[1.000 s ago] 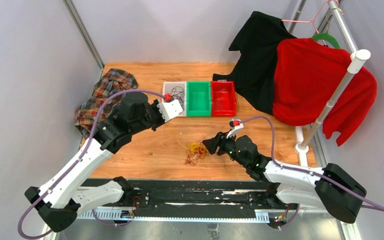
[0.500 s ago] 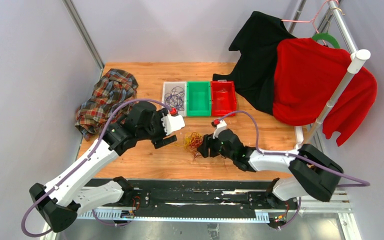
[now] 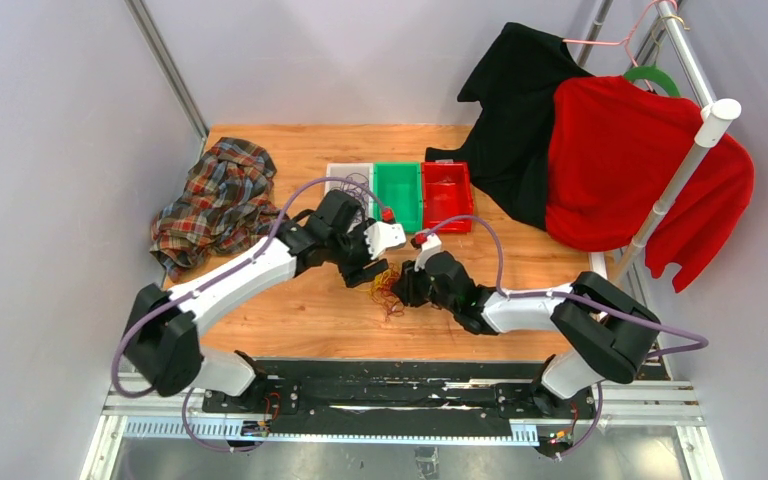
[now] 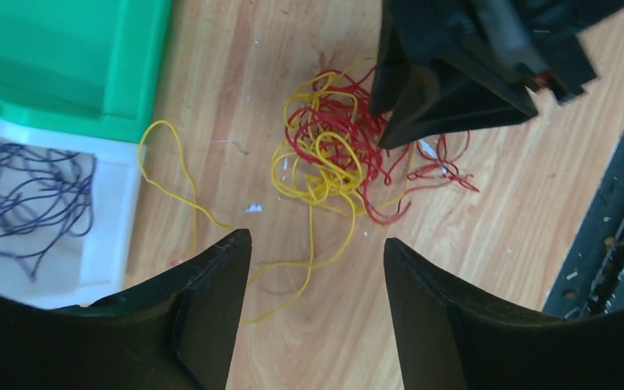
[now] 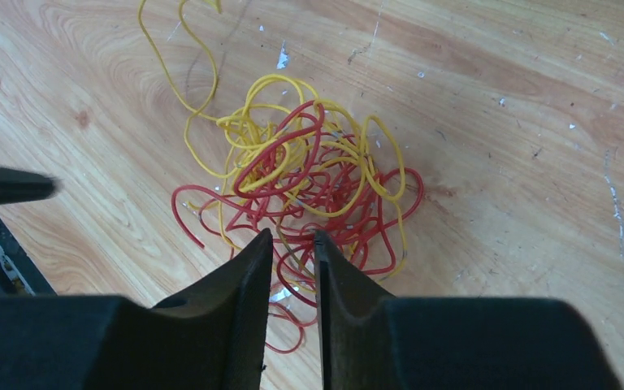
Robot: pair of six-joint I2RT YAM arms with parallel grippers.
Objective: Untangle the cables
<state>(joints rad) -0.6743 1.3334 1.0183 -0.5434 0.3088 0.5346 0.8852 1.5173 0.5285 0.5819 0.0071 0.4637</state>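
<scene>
Nowhere readable writing, left gripper point(image 4: 317, 244) jaws apart above cables point(image 4: 337, 158), right gripper point(image 5: 294, 244) jaws nearly together on red strands.

1. My left arm reaches from its base at 7 o'clock up toward the middle, elbow bent, wrist angled down.
2. My left gripper point(image 4: 317, 244) hangs with its fingers spread wide, nothing between them.
3. My right arm sweeps in from 4 o'clock, forearm low, pointing toward 10 o'clock.
4. My right gripper point(image 5: 292, 240) has its fingers nearly closed, a narrow slit left between the tips.
5. The two grippers face each other, close together.
</scene>
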